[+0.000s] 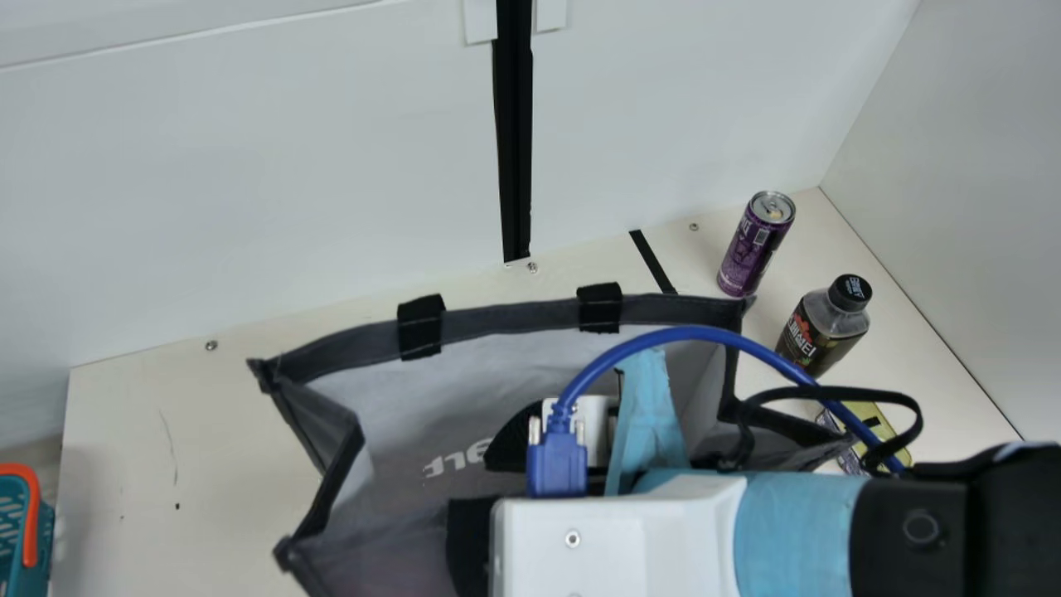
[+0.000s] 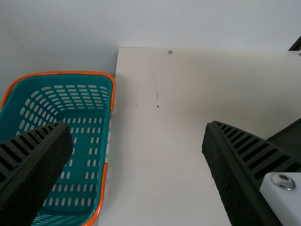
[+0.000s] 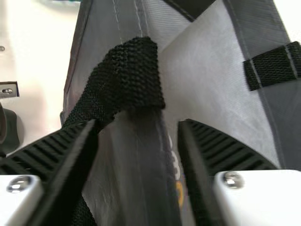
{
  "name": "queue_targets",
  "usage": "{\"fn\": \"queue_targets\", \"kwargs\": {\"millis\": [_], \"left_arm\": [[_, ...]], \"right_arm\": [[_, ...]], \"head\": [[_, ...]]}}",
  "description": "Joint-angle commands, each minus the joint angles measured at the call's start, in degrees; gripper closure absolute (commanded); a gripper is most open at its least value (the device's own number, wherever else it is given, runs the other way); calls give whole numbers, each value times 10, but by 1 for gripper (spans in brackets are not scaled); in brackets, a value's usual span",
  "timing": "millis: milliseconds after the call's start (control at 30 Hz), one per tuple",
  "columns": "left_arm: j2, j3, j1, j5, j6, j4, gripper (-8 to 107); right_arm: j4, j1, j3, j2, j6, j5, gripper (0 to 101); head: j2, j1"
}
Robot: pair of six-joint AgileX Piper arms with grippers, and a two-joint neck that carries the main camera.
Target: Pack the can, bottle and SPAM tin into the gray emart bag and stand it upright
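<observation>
In the main view my right gripper (image 1: 613,539) is over the near side of the gray bag (image 1: 381,398), which stands with its mouth open. The purple can (image 1: 750,249) is upright beyond the bag's right end, with the dark-labelled bottle (image 1: 825,327) standing nearer. A yellow and blue tin (image 1: 883,427) lies partly behind a cable and strap. In the right wrist view my right gripper (image 3: 138,123) is open; the bag's rim (image 3: 153,165) and black handle (image 3: 127,77) show between and beyond its fingers. My left gripper (image 2: 136,126) stands open with nothing between its fingers.
A teal basket (image 2: 89,117) with orange handles is at the table's left edge. White walls rise behind and to the right. The blue cable (image 1: 704,333) of my right arm arches across the bag's right part. Bare table (image 1: 157,439) lies left of the bag.
</observation>
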Motion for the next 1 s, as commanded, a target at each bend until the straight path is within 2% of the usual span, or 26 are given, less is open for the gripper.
{"fn": "queue_targets", "kwargs": {"millis": [0,167,600,967], "left_arm": [[0,0,0,0,0,0,9],[0,0,0,0,0,0,9],[0,0,0,0,0,0,9],[0,0,0,0,0,0,9]], "right_arm": [[-2,6,0,-3,7,0,21],[-10,24,-2,-13,24,0,6],[-24,58,-18,-35,57,0,6],[-11,87,-55,-49,107,0,6]], "head": [[0,-13],[0,-13],[0,-13],[0,-13]]}}
